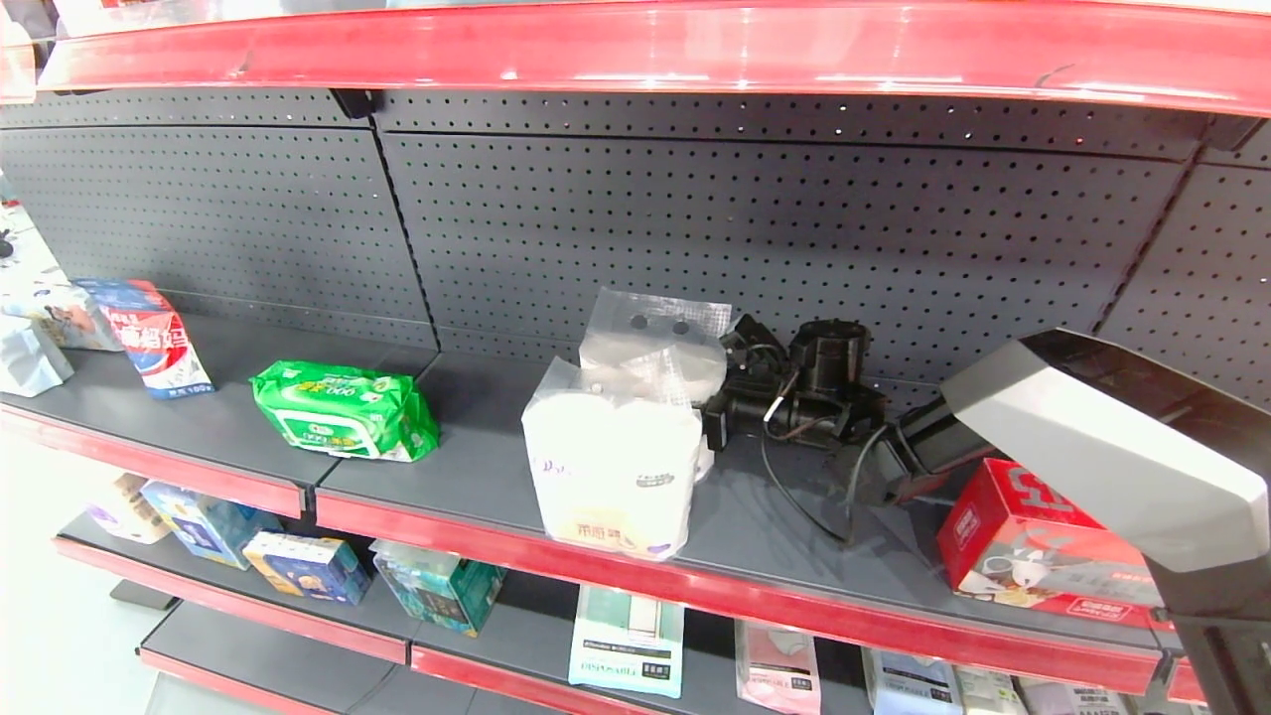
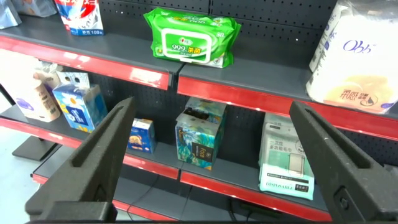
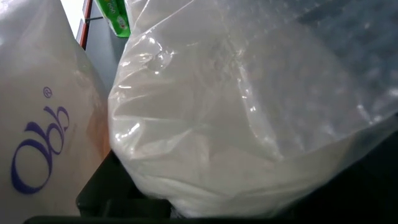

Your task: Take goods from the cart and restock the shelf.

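A clear plastic bag [image 1: 650, 343] of white goods stands on the dark middle shelf [image 1: 784, 541], just behind a white pack of paper rolls [image 1: 611, 467]. My right gripper [image 1: 720, 402] is on that shelf, pressed against the bag's right side, its tip hidden by the plastic. The right wrist view looks at the bag [image 3: 249, 112] from very close, with the white pack [image 3: 37, 124] beside it. My left gripper [image 2: 211, 106] hangs open and holds nothing, out in front of the lower shelves, apart from any goods.
Green wipes [image 1: 343, 409] and a red-and-blue packet [image 1: 149, 338] lie left on the middle shelf, a red box [image 1: 1033, 546] at its right. Boxes and packs [image 2: 200, 132] line the lower shelves. Bare shelf lies between the wipes and the white pack.
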`<state>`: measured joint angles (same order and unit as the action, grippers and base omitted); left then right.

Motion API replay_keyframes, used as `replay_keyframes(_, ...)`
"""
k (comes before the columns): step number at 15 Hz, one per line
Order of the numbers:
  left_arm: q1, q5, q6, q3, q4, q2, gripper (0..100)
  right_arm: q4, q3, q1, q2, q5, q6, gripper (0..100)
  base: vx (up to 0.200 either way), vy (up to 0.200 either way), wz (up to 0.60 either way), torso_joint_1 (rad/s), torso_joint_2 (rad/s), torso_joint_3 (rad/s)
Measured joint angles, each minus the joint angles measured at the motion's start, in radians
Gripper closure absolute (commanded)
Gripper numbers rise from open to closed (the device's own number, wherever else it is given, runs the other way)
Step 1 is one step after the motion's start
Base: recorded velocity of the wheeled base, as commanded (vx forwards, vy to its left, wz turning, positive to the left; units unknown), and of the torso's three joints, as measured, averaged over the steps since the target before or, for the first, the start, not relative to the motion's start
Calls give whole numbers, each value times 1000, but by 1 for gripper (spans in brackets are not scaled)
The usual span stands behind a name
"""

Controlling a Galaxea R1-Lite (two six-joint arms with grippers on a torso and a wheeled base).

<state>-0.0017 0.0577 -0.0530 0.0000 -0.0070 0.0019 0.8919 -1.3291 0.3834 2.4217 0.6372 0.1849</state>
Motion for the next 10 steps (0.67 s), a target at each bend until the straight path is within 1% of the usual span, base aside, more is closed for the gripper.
replay_keyframes(10, 0, 0, 0, 0, 0, 0, 0, 0, 19, 7, -4, 11, 10, 100, 0, 0, 0, 0, 0, 0)
